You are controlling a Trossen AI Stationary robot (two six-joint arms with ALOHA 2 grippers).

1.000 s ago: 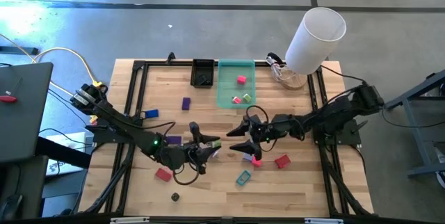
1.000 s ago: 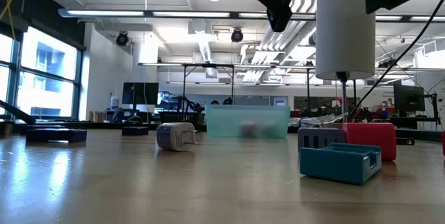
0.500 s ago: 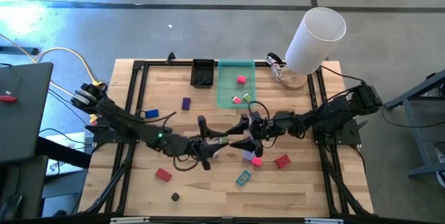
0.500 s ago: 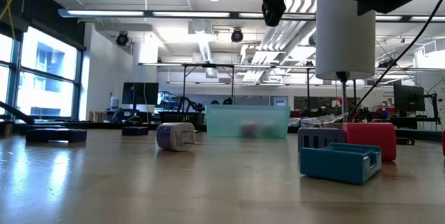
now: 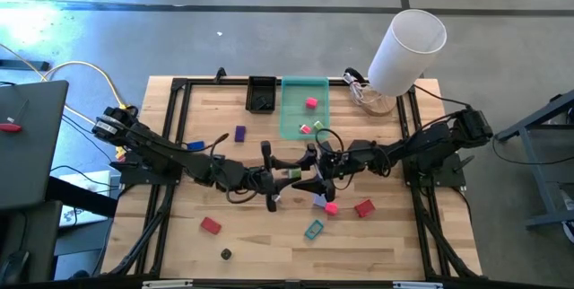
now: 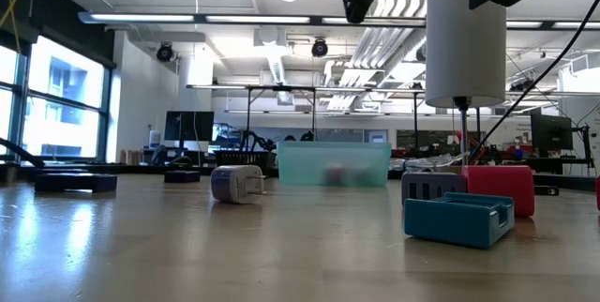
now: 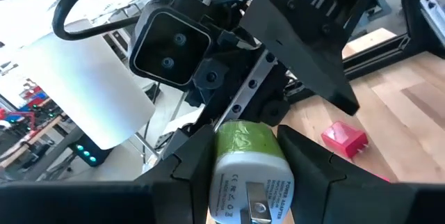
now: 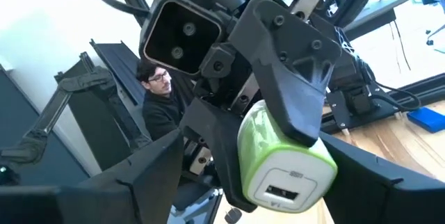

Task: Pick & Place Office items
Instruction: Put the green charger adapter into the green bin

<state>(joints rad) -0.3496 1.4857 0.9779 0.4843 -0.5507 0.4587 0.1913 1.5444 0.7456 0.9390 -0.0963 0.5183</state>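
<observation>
Left gripper [image 5: 274,176] has carried the green-and-white charger [image 7: 249,170], clamped in its fingers, up mid-table between the right gripper's [image 5: 313,178] spread fingers, apparently for a handover.

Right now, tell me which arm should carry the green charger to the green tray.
Right. The left hand grips the green charger; the right hand faces it, open, and sits nearer the green tray.

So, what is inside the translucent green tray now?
In the green tray lie a pink piece and some small pieces, pink and green. Their exact number cannot be told.
</observation>
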